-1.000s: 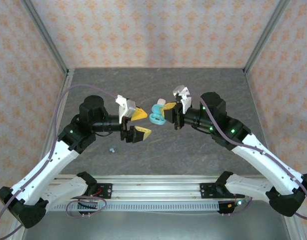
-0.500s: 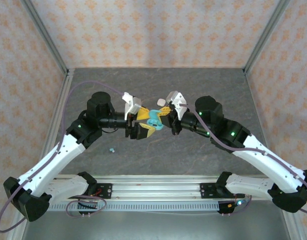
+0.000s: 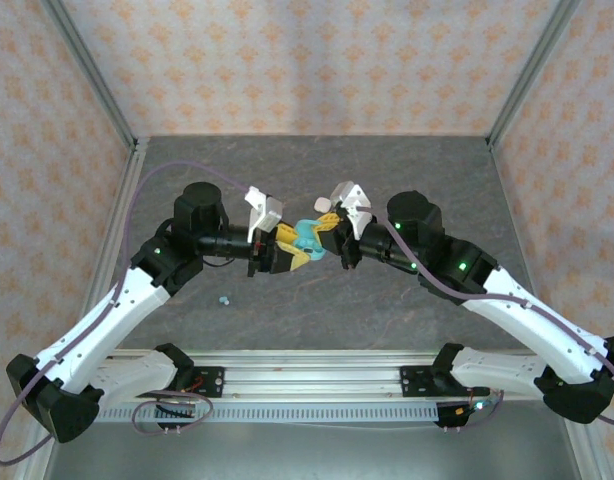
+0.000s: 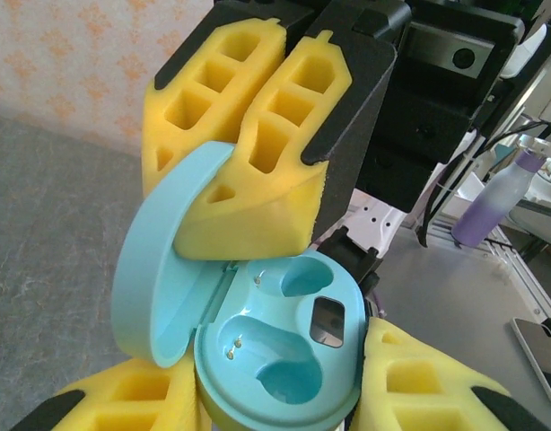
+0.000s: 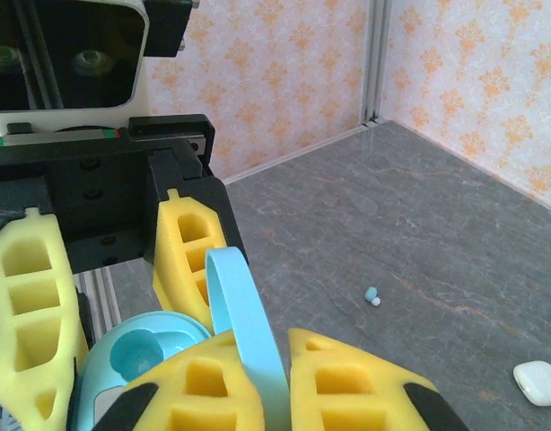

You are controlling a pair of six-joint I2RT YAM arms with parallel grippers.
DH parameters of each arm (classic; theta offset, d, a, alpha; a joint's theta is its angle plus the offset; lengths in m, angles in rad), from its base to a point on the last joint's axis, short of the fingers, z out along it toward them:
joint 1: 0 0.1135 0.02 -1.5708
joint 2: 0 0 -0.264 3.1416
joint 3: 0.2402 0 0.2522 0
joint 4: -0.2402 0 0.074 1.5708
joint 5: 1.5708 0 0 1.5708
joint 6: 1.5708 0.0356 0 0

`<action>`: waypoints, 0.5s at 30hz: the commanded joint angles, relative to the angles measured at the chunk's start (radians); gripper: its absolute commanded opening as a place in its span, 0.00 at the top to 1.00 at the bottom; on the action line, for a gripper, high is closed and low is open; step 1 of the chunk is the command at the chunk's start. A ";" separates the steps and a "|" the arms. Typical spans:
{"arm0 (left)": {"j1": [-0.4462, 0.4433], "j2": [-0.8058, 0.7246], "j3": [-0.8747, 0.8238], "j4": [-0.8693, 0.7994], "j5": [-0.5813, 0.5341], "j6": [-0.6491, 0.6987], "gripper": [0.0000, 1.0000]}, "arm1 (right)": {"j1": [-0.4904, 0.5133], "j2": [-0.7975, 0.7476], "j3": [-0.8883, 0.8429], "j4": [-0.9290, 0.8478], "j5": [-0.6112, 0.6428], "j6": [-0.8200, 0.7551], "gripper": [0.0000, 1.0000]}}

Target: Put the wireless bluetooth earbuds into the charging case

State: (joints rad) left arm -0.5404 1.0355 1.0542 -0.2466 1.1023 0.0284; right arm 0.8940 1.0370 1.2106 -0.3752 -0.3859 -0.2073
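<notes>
A teal charging case hangs above the table's middle, open, between both grippers. My right gripper is shut on its raised lid, which stands edge-on between that gripper's yellow pads. My left gripper has its pads pressed on either side of the case's base. Both wells in the base are empty. One teal earbud with a white tip lies on the table left of the front centre, and is the small teal earbud in the right wrist view.
A small white case lies on the grey table just behind the grippers, also at white case. Patterned walls close the left, back and right. A metal rail runs along the near edge. A purple bottle stands beyond the table.
My left arm has swung right to the case and its jaws have closed from wide apart onto the base. The right gripper, holding the lid, has shifted slightly left.
</notes>
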 commanded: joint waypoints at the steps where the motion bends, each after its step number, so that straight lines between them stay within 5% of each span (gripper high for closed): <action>1: 0.005 -0.020 0.027 -0.017 -0.017 0.025 0.73 | 0.011 0.003 0.037 0.056 -0.038 0.028 0.89; 7: 0.007 -0.040 0.025 -0.040 -0.072 0.019 0.78 | 0.011 0.003 0.036 0.074 -0.042 0.066 0.69; 15: 0.027 -0.056 0.003 -0.027 -0.106 -0.021 0.79 | 0.011 0.000 0.051 0.064 -0.060 0.147 0.56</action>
State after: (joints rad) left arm -0.5270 1.0046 1.0538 -0.2768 1.0222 0.0238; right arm 0.8982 1.0428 1.2217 -0.3511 -0.4259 -0.1066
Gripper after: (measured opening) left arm 0.325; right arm 0.437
